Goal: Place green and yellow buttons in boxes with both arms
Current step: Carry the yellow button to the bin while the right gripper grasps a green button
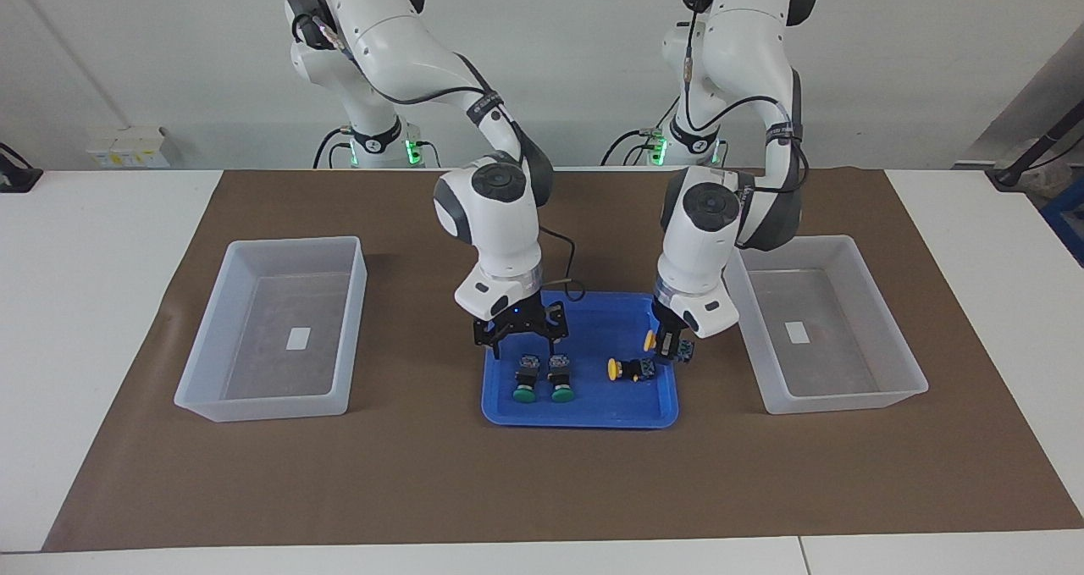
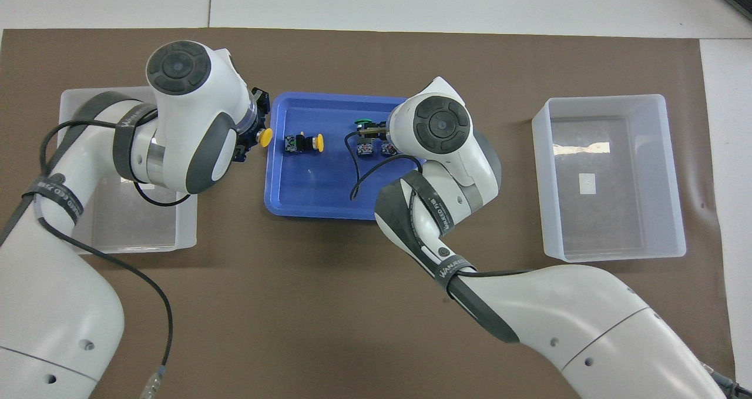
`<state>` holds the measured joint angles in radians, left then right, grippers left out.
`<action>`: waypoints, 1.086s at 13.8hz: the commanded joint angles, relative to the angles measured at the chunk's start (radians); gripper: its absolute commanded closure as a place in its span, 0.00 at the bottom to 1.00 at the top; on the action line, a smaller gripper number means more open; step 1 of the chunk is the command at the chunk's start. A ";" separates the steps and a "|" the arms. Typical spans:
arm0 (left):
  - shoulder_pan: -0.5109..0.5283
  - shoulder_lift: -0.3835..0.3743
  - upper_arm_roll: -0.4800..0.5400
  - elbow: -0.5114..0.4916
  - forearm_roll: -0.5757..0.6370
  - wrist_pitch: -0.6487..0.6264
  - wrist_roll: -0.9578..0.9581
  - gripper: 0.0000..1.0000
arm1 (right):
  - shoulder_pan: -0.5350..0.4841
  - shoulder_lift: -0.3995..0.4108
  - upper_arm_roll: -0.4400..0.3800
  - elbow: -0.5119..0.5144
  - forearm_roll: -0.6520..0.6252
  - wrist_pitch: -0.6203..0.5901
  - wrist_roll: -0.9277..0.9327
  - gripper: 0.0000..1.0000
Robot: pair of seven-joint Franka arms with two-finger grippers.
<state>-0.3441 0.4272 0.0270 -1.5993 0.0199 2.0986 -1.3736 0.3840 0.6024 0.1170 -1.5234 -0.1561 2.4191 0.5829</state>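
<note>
A: Left gripper (image 1: 669,344)?
B: Pinching a yellow button (image 1: 650,340), lifted over the blue tray (image 1: 584,410) at the edge toward the left arm's end.
A: Right gripper (image 1: 521,331)?
B: Fingers spread, hanging just above the two green buttons (image 1: 542,384), not touching them.
A: Greens?
B: Side by side in the tray, caps pointing away from the robots.
A: Other yellow?
B: Second yellow button (image 1: 627,370) lies on its side in the tray, near the held one.
A: Boxes?
B: Box at the left arm's end (image 1: 881,393) and box at the right arm's end (image 1: 212,406), one beside each end of the tray; only a white label shows in each.
</note>
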 commanded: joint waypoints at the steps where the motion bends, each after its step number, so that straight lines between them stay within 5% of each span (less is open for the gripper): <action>1: 0.063 -0.050 -0.018 0.015 -0.035 -0.081 0.143 1.00 | -0.010 0.023 0.007 0.005 -0.020 0.032 0.049 0.26; 6: 0.161 -0.081 -0.016 0.094 -0.087 -0.284 0.486 1.00 | -0.002 0.022 0.004 -0.064 -0.023 0.052 0.075 0.25; 10: 0.192 -0.093 -0.009 0.091 -0.097 -0.292 0.759 1.00 | -0.001 0.017 0.004 -0.078 -0.023 0.052 0.114 0.27; 11: 0.195 -0.097 -0.003 0.085 -0.100 -0.292 0.821 1.00 | -0.001 0.017 0.004 -0.078 -0.023 0.054 0.114 0.40; 13: 0.218 -0.102 -0.002 0.082 -0.100 -0.292 0.915 1.00 | 0.004 0.016 0.004 -0.081 -0.032 0.054 0.103 0.88; 14: 0.227 -0.102 -0.002 0.081 -0.100 -0.292 0.953 1.00 | 0.004 0.016 0.004 -0.080 -0.052 0.051 0.103 1.00; 15: 0.231 -0.102 -0.001 0.079 -0.100 -0.290 0.987 1.00 | 0.004 0.013 0.004 -0.075 -0.056 0.049 0.104 1.00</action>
<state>-0.1305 0.3416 0.0284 -1.5194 -0.0648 1.8315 -0.4592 0.3902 0.6297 0.1178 -1.5785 -0.1801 2.4476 0.6604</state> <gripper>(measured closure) 0.670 0.599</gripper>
